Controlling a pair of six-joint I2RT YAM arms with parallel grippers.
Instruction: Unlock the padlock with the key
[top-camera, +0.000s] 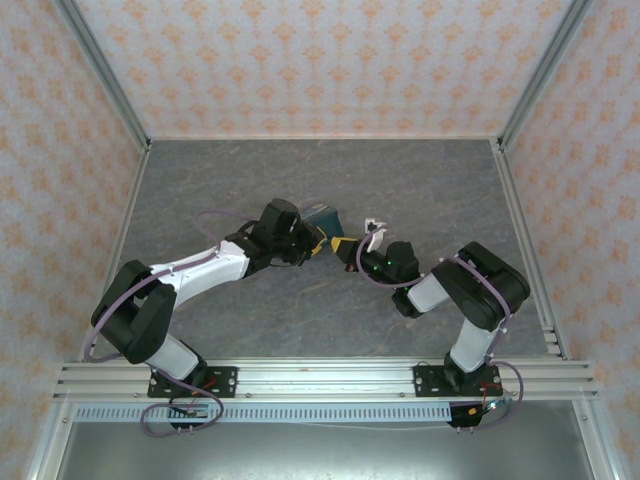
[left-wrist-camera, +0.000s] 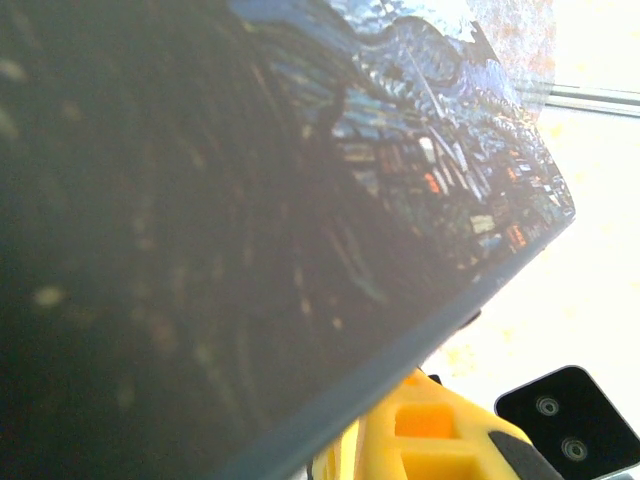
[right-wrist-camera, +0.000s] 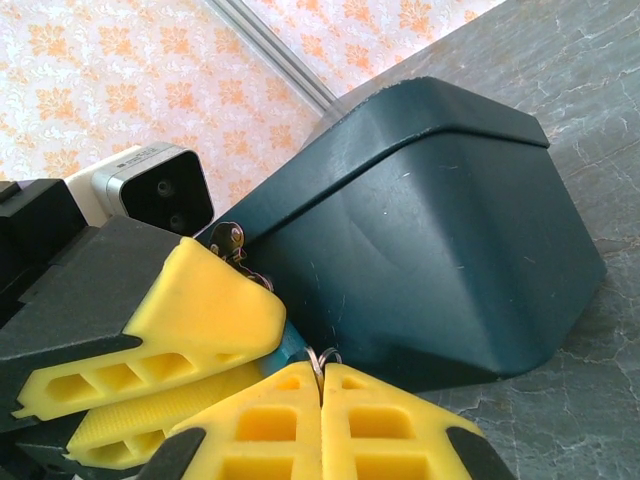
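Jaws on the right gripper (right-wrist-camera: 322, 378) were pressed flat together, pinching the key (right-wrist-camera: 322, 356). Its thin silvery loop stuck up from the seam between the two yellow tips. Jaws on the left gripper (right-wrist-camera: 268, 352) stood narrow. Its upper and lower yellow fingers converged on the padlock (right-wrist-camera: 290, 346), of which only a small teal patch showed at their tips.

In the right wrist view the padlock sat just left of the key and almost touching it. It was tucked against the lower edge of the box (right-wrist-camera: 430, 230). How the key lay relative to the keyhole could not be made out.

Above the left gripper's upper finger, a small brass-toned metal piece (right-wrist-camera: 231, 238) with a hole in it lay against the box's edge. The box showed its plain dark teal side there, and it rested on the grey marbled table (right-wrist-camera: 600, 90). A pale camera (right-wrist-camera: 150, 190) sat on the left wrist behind the fingers.

In the left wrist view the box's blue-and-yellow printed face loomed very close and mostly in shadow, with a yellow finger below its edge.

From above, the two grippers met tip to tip at the box's near right corner, around the middle of the table. Each arm reached in from its own side. An orange-patterned wall (right-wrist-camera: 130, 80) enclosed the table.
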